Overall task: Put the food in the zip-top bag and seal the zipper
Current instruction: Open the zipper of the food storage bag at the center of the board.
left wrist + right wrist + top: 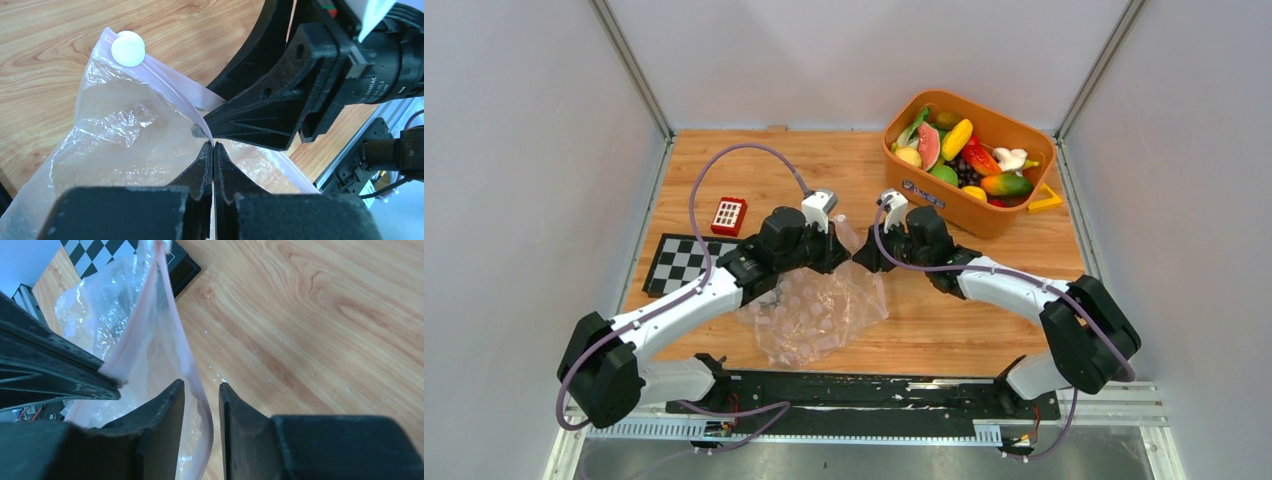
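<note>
Clear zip-top bag (pixel 814 310) lies empty at centre frame on the worktop (pixel 944 330). Left gripper (pixel 213 146) jaws are clamped on one zipper (pixel 172 90) lip. Right gripper (pixel 201 390) jaws stand apart astride the other lip, not gripping. All food (pixel 964 155) sits in the orange basket (pixel 969 212), upper right. Loading and sealing are outstanding.

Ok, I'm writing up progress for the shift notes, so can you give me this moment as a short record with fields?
left hand: shut on the mouth edge of the zip-top bag
right hand: open, zipper strip passing between its fingers
food: in the orange basket; none seen in the bag
bag position: lower part on the table, mouth raised between the two hands
</note>
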You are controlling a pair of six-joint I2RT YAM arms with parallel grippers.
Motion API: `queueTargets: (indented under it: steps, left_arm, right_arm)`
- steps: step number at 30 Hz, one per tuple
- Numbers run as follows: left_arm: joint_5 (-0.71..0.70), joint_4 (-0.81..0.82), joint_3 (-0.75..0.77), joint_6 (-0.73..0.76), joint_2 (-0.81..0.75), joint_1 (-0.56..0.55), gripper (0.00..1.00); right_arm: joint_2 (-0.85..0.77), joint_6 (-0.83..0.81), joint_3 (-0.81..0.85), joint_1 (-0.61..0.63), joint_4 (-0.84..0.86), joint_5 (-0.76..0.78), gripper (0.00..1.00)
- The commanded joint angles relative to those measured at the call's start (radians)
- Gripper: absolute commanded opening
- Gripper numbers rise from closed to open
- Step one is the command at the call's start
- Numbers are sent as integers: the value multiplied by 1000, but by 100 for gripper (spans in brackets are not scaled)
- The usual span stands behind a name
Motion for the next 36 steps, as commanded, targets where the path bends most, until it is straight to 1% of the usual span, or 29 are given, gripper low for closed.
queueTargets:
  steps: [1,2,4,5,6,7,10,12,14,15,18,22,24,27,30,33,36]
  left_arm:
    - [8,-17,34,45,-36,-4,0]
    - [7,-28,39,51,-36,-5,0]
    - [-1,-54,51,59,-29,-5,0]
    - [-7,-63,56,60,-28,-5,0]
    - [-15,-73,62,54,-26,-5,0]
    - [-23,-81,68,44,-22,-5,2]
    - [-33,-99,93,-3,-13,-7,24]
    - [-58,-128,125,-17,-4,-27,43]
    - [-142,-195,181,-10,7,-70,52]
    - [-215,-238,218,3,25,-105,57]
    - [-323,-346,317,14,73,-169,61]
    - [-428,-375,367,3,94,-234,63]
    - [-444,-377,391,6,105,-247,64]
    - [-469,-402,433,5,126,-268,66]
    - [-493,-380,443,0,123,-290,68]
    - [-503,-346,433,-2,115,-301,69]
    - [-495,-328,429,5,124,-305,70]
  right_arm:
    - [11,7,38,-12,-35,-6,25]
    - [9,5,32,-18,-21,-41,22]
    - [0,3,12,-25,21,-107,19]
    - [-10,6,5,-26,35,-123,13]
    - [-19,9,1,-27,47,-129,2]
    - [-30,21,-1,-26,51,-119,0]
    - [-64,75,-10,-24,59,-77,0]
    - [-84,91,-8,-17,40,-21,0]
    - [-112,114,-7,-3,20,47,0]
    - [-133,134,-8,4,17,75,0]
    - [-183,202,-20,16,22,130,0]
    - [-258,241,-43,49,0,275,0]
    - [-302,267,-71,56,17,321,0]
    - [-387,342,-158,56,95,428,0]
    - [-481,403,-238,56,157,500,0]
    - [-498,354,-241,56,165,461,0]
    - [-466,314,-184,56,104,415,0]
